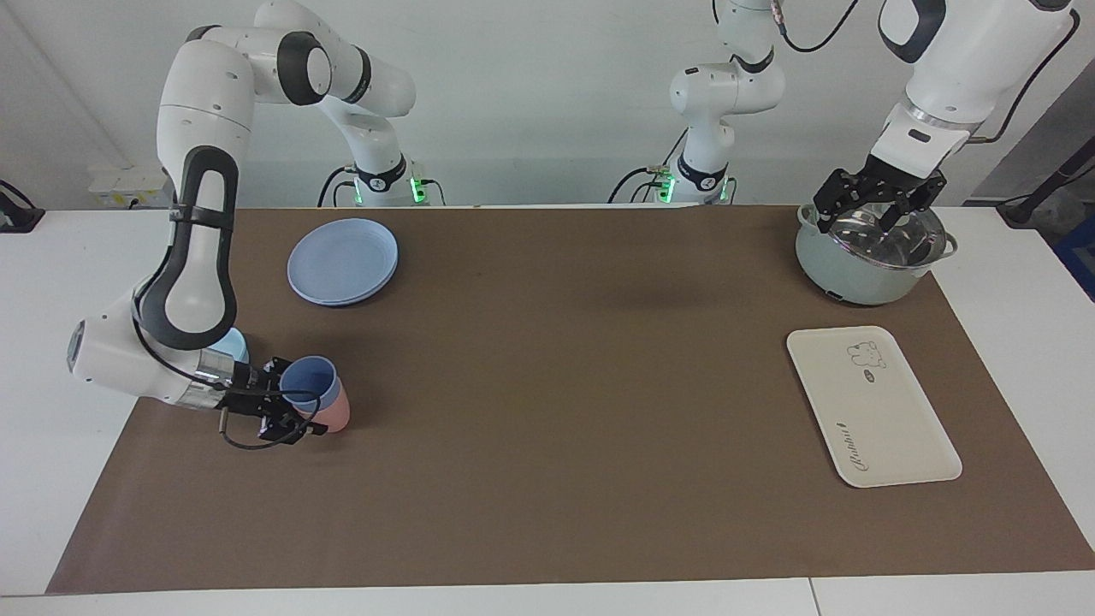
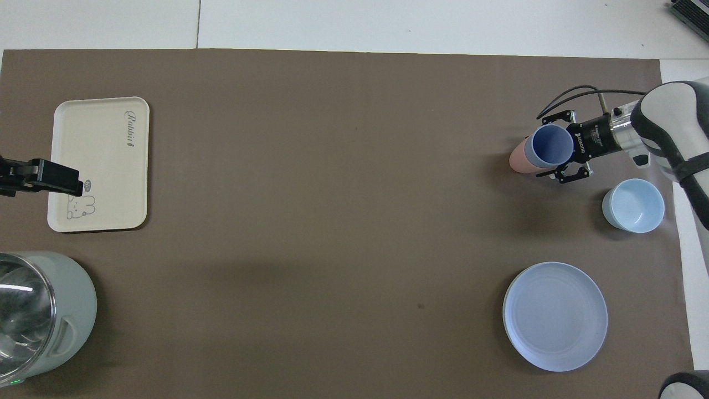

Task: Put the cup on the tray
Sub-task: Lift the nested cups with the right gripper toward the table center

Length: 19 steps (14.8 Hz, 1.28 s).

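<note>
White arms, black joints, cables

The tray [image 2: 99, 166] bears the script word "Rabbit".

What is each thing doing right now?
cup: upright, gripped by the right gripper
pink cup: under it, stacked
tray: bare
plate: bare
bowl: upright
pot: lid on
left gripper: open in the air, waiting

Bare mat [image 1: 556, 385] between cup [image 1: 310, 381] and tray [image 1: 873, 406]
</note>
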### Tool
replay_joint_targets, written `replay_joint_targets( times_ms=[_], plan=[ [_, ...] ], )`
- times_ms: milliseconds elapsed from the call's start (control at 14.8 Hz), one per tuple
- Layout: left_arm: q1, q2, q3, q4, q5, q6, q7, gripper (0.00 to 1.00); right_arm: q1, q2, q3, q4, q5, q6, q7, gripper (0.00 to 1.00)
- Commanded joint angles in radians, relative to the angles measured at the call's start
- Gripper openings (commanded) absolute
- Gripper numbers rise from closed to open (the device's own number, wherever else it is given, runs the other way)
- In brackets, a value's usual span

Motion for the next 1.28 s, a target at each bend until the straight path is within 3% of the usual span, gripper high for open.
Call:
replay_joint_targets(
  times_ms=[0, 338, 608, 878, 1081, 1216],
  plan=[
    [0.006, -0.003, -0.001, -0.004, -0.011, -0.01, 0.005, 1.0, -0.001, -0.078, 0.012, -0.103, 0.07, -0.013, -0.031, 0.0],
    [0.006, -0.003, -0.002, -0.004, -0.011, -0.01, 0.005, 1.0, 0.101, -0.206, 0.028, -0.147, 0.085, -0.092, -0.025, 0.0],
    [0.006, -0.003, -0.001, -0.004, -0.011, -0.01, 0.005, 1.0, 0.206, -0.323, 0.025, -0.174, 0.056, -0.081, 0.209, 0.0],
    [0.006, -0.003, -0.002, -0.004, -0.011, -0.01, 0.005, 1.0, 0.33, -0.389, 0.025, -0.142, -0.106, -0.078, 0.442, 0.0],
    [0.006, -0.003, -0.001, -0.004, -0.011, -0.01, 0.005, 1.0, 0.401, -0.418, 0.022, -0.122, -0.137, -0.076, 0.535, 0.0],
    [0.006, -0.003, -0.002, -0.004, -0.011, -0.01, 0.005, 1.0, 0.451, -0.438, 0.023, -0.093, -0.259, -0.055, 0.628, 0.0]
  ],
)
